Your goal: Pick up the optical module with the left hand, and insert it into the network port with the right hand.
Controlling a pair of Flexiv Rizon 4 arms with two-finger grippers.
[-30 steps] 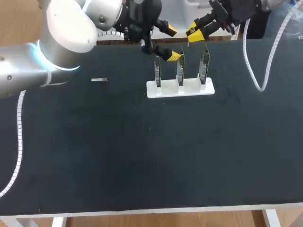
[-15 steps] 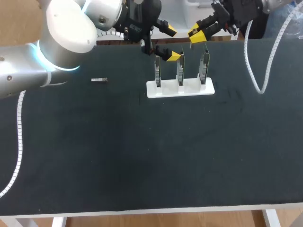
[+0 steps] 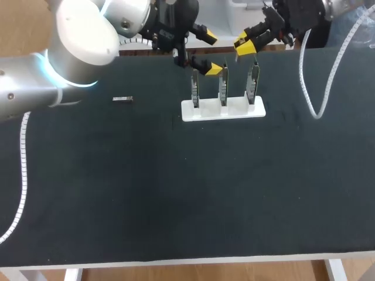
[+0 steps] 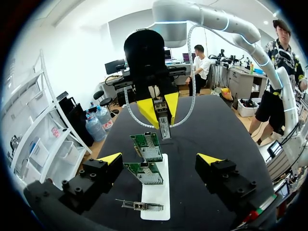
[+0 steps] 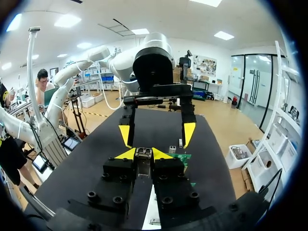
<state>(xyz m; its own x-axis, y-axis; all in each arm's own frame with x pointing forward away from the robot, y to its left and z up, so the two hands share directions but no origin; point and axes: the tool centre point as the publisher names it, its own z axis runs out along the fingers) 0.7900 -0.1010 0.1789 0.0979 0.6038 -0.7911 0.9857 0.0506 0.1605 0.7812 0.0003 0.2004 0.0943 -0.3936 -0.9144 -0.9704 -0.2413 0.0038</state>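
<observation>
My right gripper (image 5: 143, 155) is shut on a small metal optical module (image 5: 143, 153), and in the head view this right gripper (image 3: 246, 43) hangs above the table's back edge, behind a white holder (image 3: 222, 109). The holder carries three upright circuit boards with ports (image 3: 222, 88). My left gripper (image 3: 212, 54) stands open with nothing in it, just behind the left and middle boards. In the left wrist view its fingers (image 4: 110, 159) flank the boards (image 4: 148, 144), and the right gripper (image 4: 159, 108) faces it with the module (image 4: 164, 126) pointing down. A second module (image 3: 122, 99) lies on the mat, left of the holder.
The black mat (image 3: 187, 187) covers the table in front of the holder. A white ribbed cable (image 3: 319, 88) hangs from my right arm at the back right, and another (image 3: 22, 175) trails from my left arm along the left edge.
My right gripper with the module has shifted slightly to the right and toward the front, and its cable has swung with it. The left arm has kept still.
</observation>
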